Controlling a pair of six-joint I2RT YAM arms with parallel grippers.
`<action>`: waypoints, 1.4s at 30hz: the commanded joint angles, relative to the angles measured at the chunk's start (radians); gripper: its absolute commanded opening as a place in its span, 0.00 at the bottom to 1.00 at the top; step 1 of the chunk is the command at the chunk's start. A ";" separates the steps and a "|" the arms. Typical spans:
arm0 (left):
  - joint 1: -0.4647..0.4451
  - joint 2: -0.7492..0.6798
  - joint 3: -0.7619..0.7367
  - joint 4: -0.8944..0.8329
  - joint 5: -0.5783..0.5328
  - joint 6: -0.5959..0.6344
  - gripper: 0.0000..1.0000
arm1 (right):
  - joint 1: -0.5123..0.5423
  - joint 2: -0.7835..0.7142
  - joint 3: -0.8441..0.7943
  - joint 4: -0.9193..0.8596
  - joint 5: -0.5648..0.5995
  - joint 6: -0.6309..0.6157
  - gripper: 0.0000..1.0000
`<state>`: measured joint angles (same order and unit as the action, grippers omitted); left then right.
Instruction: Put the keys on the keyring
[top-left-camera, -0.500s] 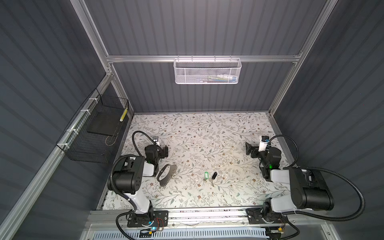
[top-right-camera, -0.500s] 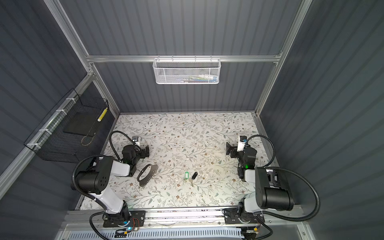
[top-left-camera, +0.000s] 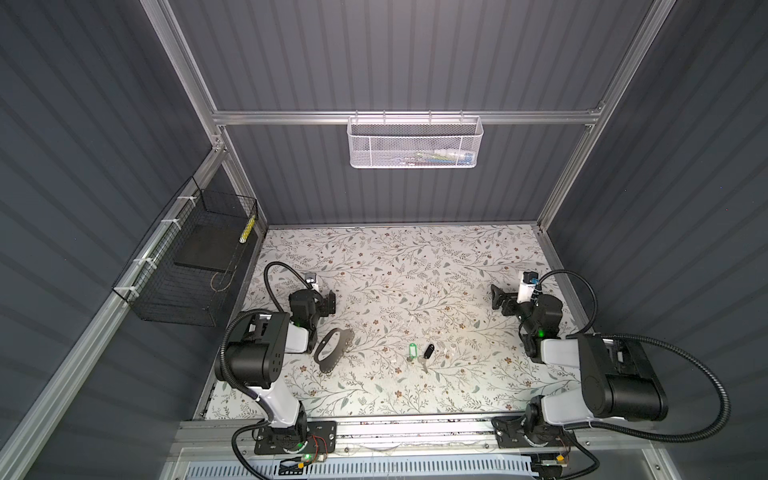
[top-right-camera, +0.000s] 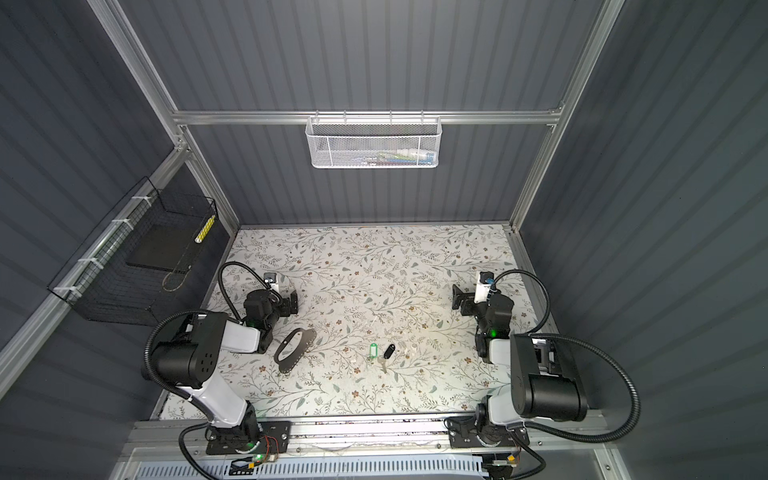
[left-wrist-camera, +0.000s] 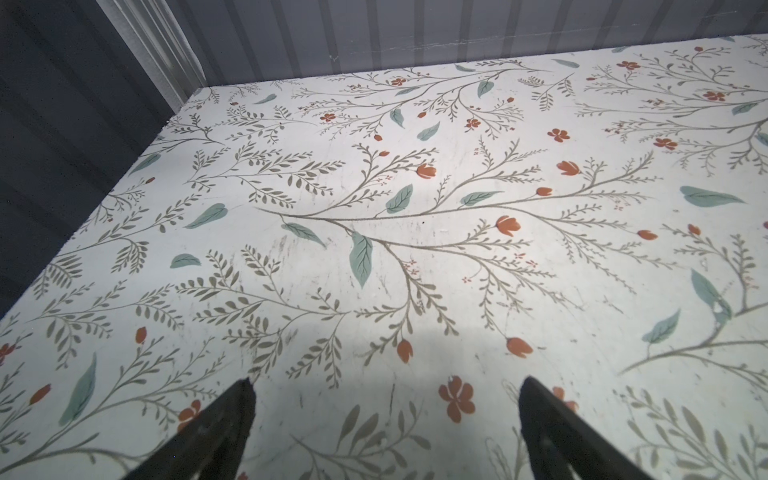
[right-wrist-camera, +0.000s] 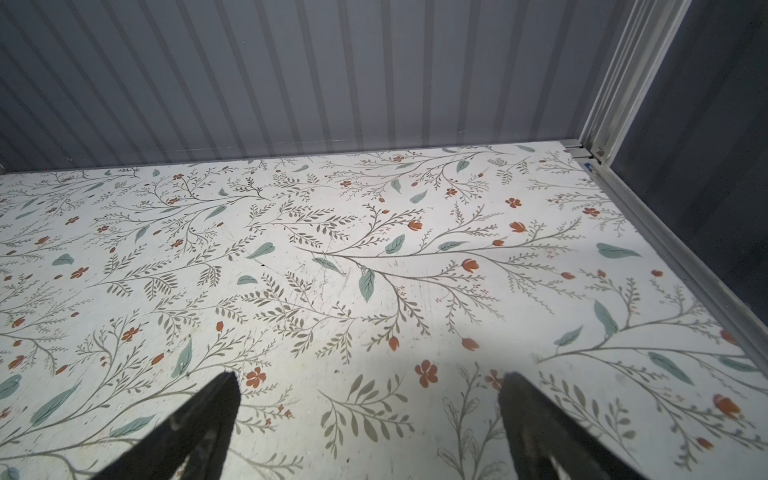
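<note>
The keyring (top-left-camera: 332, 350), a flat dark plate with a long slot, lies on the floral desk (top-left-camera: 415, 257) just beside the left arm. The green-tagged key (top-left-camera: 412, 350) and the black-tagged key (top-left-camera: 428, 351) lie side by side near the desk's middle, well apart from the plate. Whether their blades touch is too small to tell. This reads as a starting layout: every piece lies free and flat where either arm could reach it, and nothing is threaded yet.

The left pincer (top-left-camera: 327, 302) and right pincer (top-left-camera: 498, 300) hang low at opposite sides of the desk, both released and empty.

Both top views show keys and plate together. The wrist views show neither, only bare floral surface between widely spread fingertips (left-wrist-camera: 232, 411), so each arm would need to turn inward to see its target.
</note>
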<state>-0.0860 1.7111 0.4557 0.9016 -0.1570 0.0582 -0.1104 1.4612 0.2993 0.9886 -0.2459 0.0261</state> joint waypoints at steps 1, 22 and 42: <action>-0.006 0.001 0.016 0.003 -0.008 -0.007 1.00 | -0.008 0.000 0.024 -0.005 0.031 0.020 0.99; -0.006 -0.197 0.285 -0.630 0.023 -0.081 1.00 | 0.005 -0.286 0.259 -0.561 0.077 0.290 0.99; -0.255 -0.347 0.502 -1.492 0.231 -0.500 0.79 | 0.726 -0.169 0.384 -0.622 0.312 0.404 0.72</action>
<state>-0.3290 1.3991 0.9646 -0.4675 0.0418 -0.3351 0.5629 1.2316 0.6460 0.3477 -0.0032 0.4431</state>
